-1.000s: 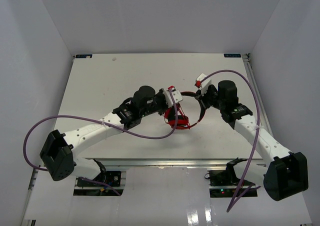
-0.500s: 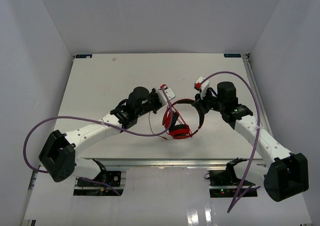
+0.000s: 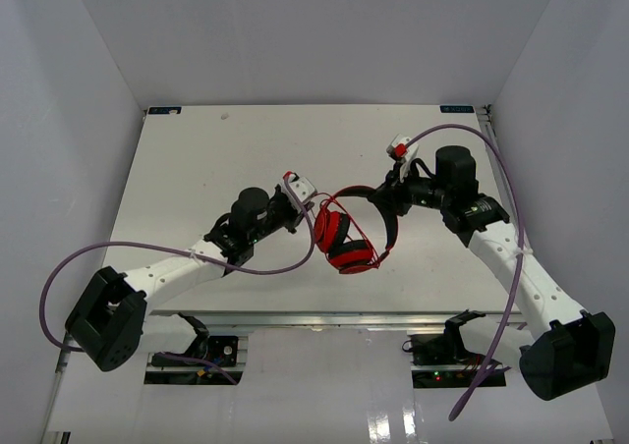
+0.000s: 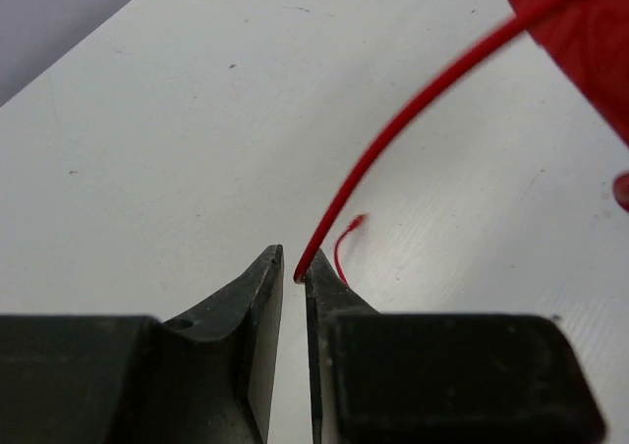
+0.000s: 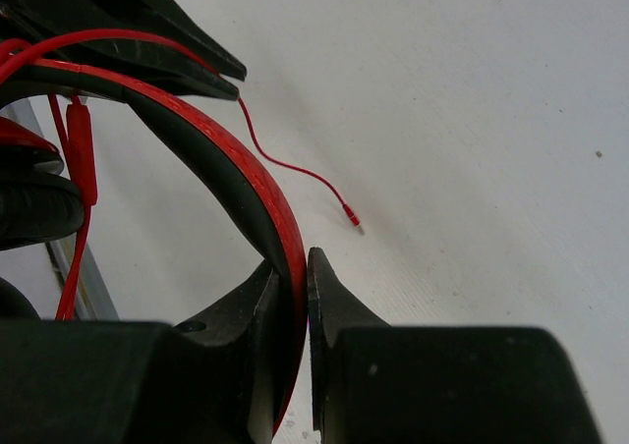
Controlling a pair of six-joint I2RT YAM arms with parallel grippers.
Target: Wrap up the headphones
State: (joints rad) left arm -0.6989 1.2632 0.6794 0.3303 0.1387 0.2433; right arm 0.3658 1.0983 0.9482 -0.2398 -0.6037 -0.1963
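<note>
Two claws: right claw (image 5: 295, 259) clamps the headphones (image 3: 335, 231); left claw (image 4: 292, 259), narrowly parted, touches their cord (image 4: 413, 110) above the table (image 4: 147, 149).

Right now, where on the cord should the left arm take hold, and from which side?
Probably the short tail just behind the plug, where the cord runs free past the left gripper. Come from the left, away from the earcups, jaws crosswise to the strand, since it is thin. The right gripper clamps the headband.
</note>
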